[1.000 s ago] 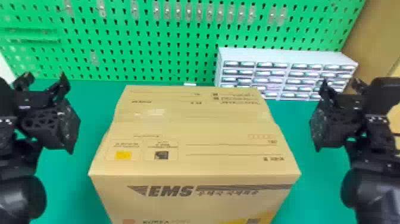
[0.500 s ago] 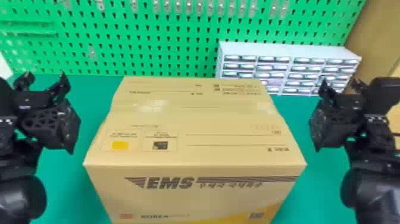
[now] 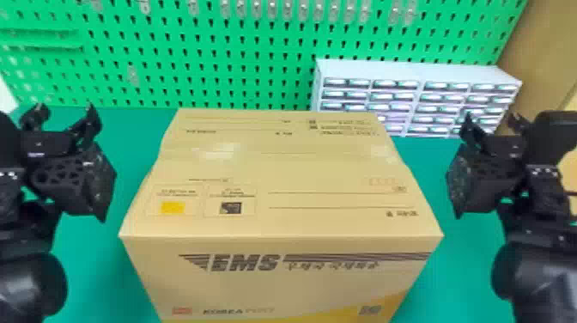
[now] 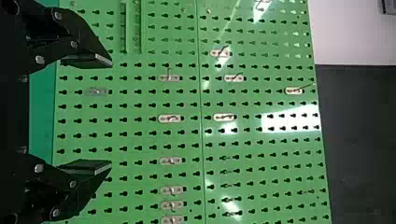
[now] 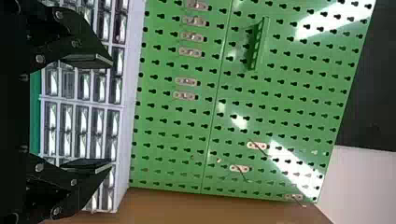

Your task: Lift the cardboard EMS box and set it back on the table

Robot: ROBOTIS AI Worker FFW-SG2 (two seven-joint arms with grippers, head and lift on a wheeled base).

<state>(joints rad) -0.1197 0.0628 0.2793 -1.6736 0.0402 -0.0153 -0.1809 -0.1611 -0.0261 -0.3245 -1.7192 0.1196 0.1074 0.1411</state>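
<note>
While both grippers hang off to the sides, the green pegboard [image 3: 232,68] takes up the back of the head view, upright behind the worktop. Brown panel [image 3: 541,51] at its right end. The worktop [image 3: 133,133] is green too, showing to either side of the cardboard EMS box [image 3: 317,172]. Box sits centrally in front of the robot, between the grippers and touching neither; top closed, printed front side towards the robot. Its underside is cut off by the view's bottom edge, so contact with the worktop can't be told. Next size down, a pale drawer cabinet [image 3: 408,71] with rows of small clear-fronted drawers, behind the box and to the right, by the pegboard. Left gripper [image 3: 65,108] is beside the box's left side, apart from it, jaws released; in the left wrist view they stand wide with a bare gap between. Right gripper [image 3: 491,118] is beside the right side, also apart, in front of the cabinet; the right wrist view has its jaws spread as well, nothing gripped. Smaller stuff: green ledge [image 3: 43,41] on the pegboard's left part, row of hooks [image 3: 225,8] higher up. On the box top, yellow square [image 3: 173,207] next to a dark square [image 3: 231,208], both near the front edge.
</note>
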